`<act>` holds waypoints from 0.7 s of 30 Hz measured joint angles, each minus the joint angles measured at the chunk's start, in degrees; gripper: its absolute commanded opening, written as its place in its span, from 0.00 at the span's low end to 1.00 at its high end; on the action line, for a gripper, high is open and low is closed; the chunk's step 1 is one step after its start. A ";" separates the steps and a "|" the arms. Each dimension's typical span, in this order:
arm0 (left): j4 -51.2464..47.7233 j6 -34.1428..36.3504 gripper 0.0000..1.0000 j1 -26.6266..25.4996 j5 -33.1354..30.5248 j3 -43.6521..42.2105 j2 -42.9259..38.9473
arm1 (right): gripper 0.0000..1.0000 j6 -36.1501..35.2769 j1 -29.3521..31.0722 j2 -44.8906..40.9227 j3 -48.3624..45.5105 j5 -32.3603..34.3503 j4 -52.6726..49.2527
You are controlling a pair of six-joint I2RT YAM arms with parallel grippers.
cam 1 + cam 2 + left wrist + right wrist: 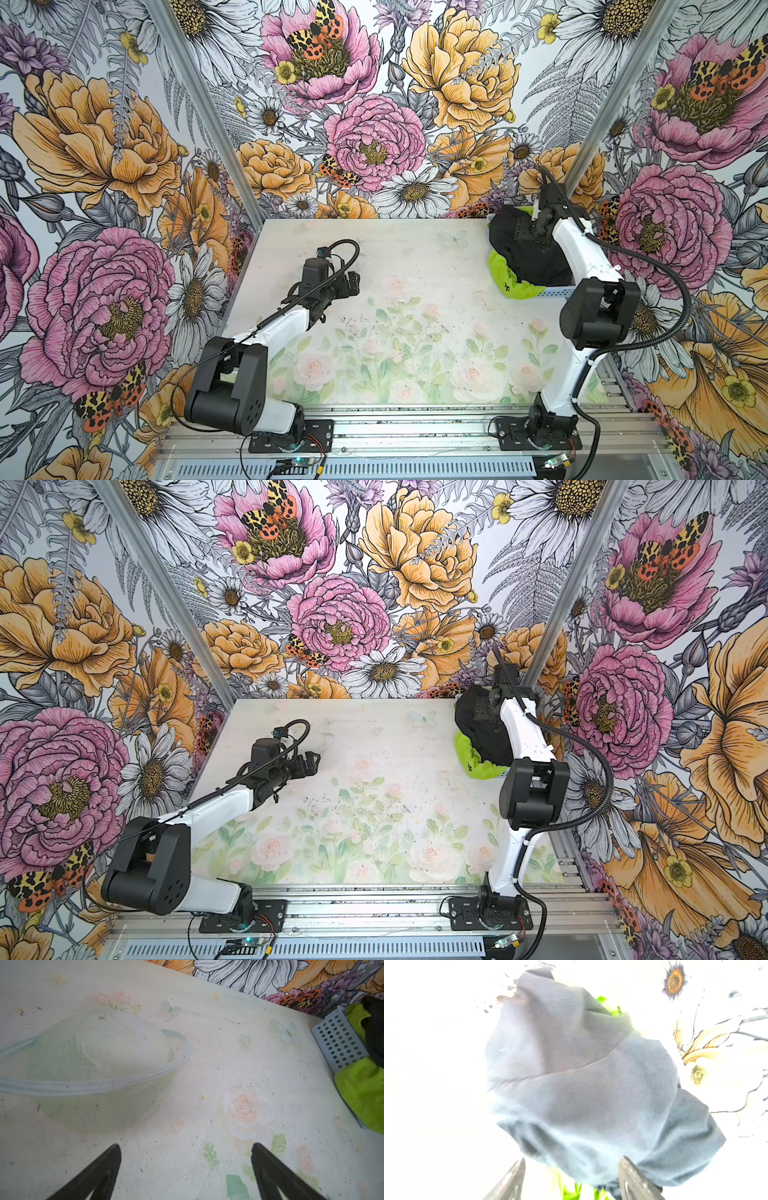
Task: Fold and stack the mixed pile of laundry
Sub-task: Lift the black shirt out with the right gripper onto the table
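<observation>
Over a rose-printed table (415, 266) — two spread claws, garments heaped at far right.
On the left, the left gripper (185, 1154) hovers above bare tabletop, jaws wide apart and pinching nothing. Well to its right, in the far right corner, sits a light-blue perforated basket (555, 294). The lime-green shorts (509, 282) spill over its near-left rim, and the crumpled black T-shirt (523, 257) lies on top of them. The right gripper (572, 1162) hangs just above the shirt — its badly overexposed wrist view shows the fingertips (519, 1167) parted, the cloth right before them.
</observation>
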 measured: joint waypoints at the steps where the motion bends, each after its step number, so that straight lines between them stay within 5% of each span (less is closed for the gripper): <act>1: -0.04 0.00 0.99 0.00 0.00 0.11 0.33 | 0.74 0.04 -0.28 1.88 1.07 -0.22 -0.02; 5: 0.00 -0.07 0.99 -0.22 0.00 0.37 1.11 | 0.53 0.48 -0.33 9.97 4.13 -0.33 0.07; 8: 0.00 -0.42 0.99 -0.37 0.00 0.42 1.18 | 0.16 0.83 -0.35 13.64 4.59 -0.28 0.04; 10: 0.00 -0.44 0.99 -0.44 0.00 0.48 1.18 | 0.00 1.46 -0.35 13.99 4.59 -0.20 -0.20; 16: -0.02 -0.44 0.99 -0.63 0.00 0.57 1.18 | 0.00 2.21 -0.02 7.91 4.57 -0.24 -1.36; 21: -0.13 -0.42 0.99 -0.70 0.00 1.20 0.68 | 0.00 2.25 1.55 -5.49 4.63 -2.69 -1.90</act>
